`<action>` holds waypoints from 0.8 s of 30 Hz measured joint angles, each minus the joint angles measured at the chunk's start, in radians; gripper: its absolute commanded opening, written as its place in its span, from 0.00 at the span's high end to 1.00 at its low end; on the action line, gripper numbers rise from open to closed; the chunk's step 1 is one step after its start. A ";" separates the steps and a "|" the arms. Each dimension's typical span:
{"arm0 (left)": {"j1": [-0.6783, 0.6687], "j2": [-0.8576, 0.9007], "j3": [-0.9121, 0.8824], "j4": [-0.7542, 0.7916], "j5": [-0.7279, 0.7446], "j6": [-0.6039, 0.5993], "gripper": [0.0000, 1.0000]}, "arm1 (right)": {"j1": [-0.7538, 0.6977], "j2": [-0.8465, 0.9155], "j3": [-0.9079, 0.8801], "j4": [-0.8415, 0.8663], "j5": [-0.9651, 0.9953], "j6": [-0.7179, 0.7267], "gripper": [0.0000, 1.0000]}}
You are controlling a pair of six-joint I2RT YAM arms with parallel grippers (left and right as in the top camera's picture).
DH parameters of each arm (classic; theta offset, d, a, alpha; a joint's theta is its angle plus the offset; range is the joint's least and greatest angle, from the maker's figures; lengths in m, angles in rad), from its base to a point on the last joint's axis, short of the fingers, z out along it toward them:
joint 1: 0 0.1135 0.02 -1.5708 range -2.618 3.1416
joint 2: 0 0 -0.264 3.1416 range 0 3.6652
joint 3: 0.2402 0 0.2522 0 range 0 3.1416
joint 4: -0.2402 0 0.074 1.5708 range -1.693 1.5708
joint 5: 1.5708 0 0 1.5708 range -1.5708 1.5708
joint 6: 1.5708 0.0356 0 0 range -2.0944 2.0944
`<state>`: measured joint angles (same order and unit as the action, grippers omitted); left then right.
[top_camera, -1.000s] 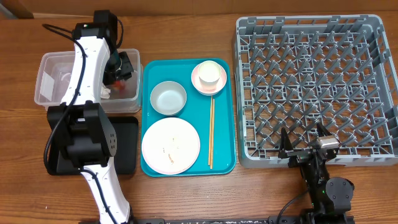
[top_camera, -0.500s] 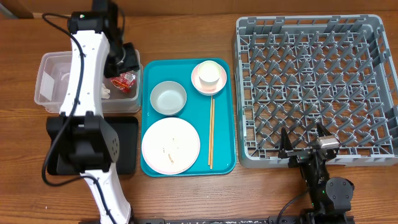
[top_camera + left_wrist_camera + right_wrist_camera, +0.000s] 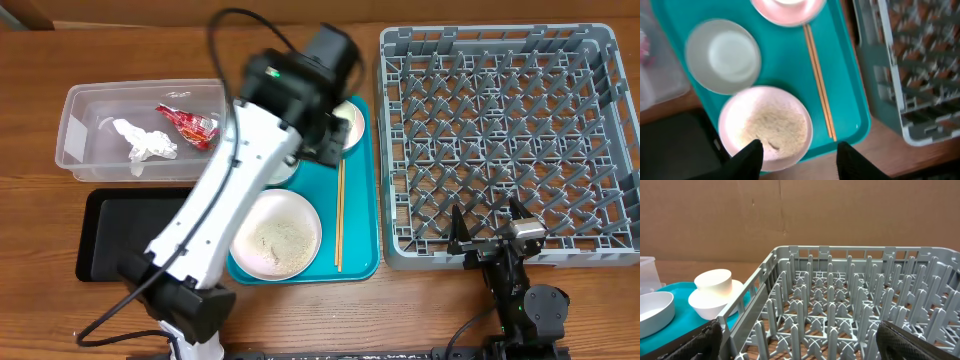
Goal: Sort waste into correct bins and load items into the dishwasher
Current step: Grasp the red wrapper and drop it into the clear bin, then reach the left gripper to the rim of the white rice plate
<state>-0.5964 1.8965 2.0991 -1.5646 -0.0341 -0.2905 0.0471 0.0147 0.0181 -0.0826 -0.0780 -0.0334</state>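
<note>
L gripper (image 3: 800, 150) is held over the teal tray (image 3: 790, 70), fingers apart w/ nothing between them. Below it the pink plate (image 3: 730, 125) is seen at the tray's near end, w/ rice grains (image 3: 777, 127) spread over its middle. The grey-white bowl (image 3: 722, 55) is set just behind the plate. Chopsticks (image 3: 820, 85) are laid lengthwise along the tray's right side. The cup (image 3: 713, 280) is stacked on the saucer (image 3: 710, 305) at the tray's far right corner. Tissue (image 3: 140, 142) & red wrapper (image 3: 190, 122) are found inside the clear tub (image 3: 80, 110), close together. The black tray (image 3: 110, 215) is placed just in front of the tub. The dish rack (image 3: 500, 130) is seen right of the teal tray. R gripper (image 3: 797, 330) is held at the rack's near edge, jaws spread wide, nothing gripped.
</note>
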 measured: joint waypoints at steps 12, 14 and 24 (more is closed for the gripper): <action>-0.222 0.005 -0.400 0.181 -0.099 -0.234 0.58 | 0.000 0.000 0.000 0.001 0.000 0.000 0.00; -0.229 0.006 -0.461 0.223 -0.109 -0.266 0.76 | 0.000 0.000 0.000 0.000 0.000 0.000 0.00; -0.214 0.007 -0.671 0.403 -0.203 -0.449 0.91 | 0.000 0.000 0.000 0.000 0.000 0.000 0.00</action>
<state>-0.8108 1.9038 1.4281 -1.1618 -0.2375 -0.7399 0.0471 0.0147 0.0181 -0.0822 -0.0784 -0.0334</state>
